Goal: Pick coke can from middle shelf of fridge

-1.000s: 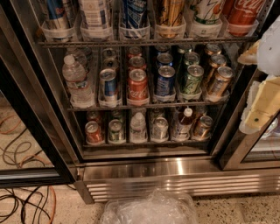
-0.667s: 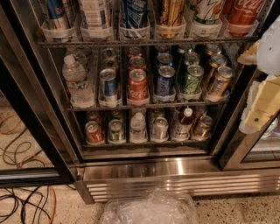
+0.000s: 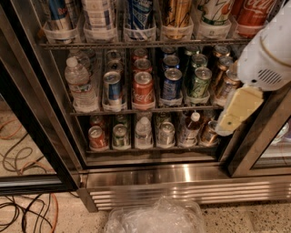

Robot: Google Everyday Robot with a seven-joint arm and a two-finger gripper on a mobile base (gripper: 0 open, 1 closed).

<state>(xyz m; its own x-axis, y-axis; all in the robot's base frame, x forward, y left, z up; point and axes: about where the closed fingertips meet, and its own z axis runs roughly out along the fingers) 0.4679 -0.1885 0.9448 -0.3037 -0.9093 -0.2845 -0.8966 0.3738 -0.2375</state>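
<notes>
We see the gripper [image 3: 233, 114] at the right edge, under the white arm [image 3: 268, 54], tilted down-left in front of the right end of the middle shelf [image 3: 150, 110]. It's spread wide open. Nearest it are a brown can [image 3: 226, 84], then a green can [image 3: 199, 82] and a blue can [image 3: 172, 84]. The coke can [image 3: 143, 88] stands upright at the front of its lane, approx. mid-shelf, well apart from the gripper, w/ a silver-blue can [image 3: 112, 88] just left of it and a water bottle [image 3: 79, 86] beyond that. On the rack above stands a big red Coca-Cola can [image 3: 252, 13]. Below is the fridge [image 3: 182, 182] w/ its ribbed steel base, w/ a clear plastic bag [image 3: 154, 218] and cables [image 3: 22, 214] on the floor.
</notes>
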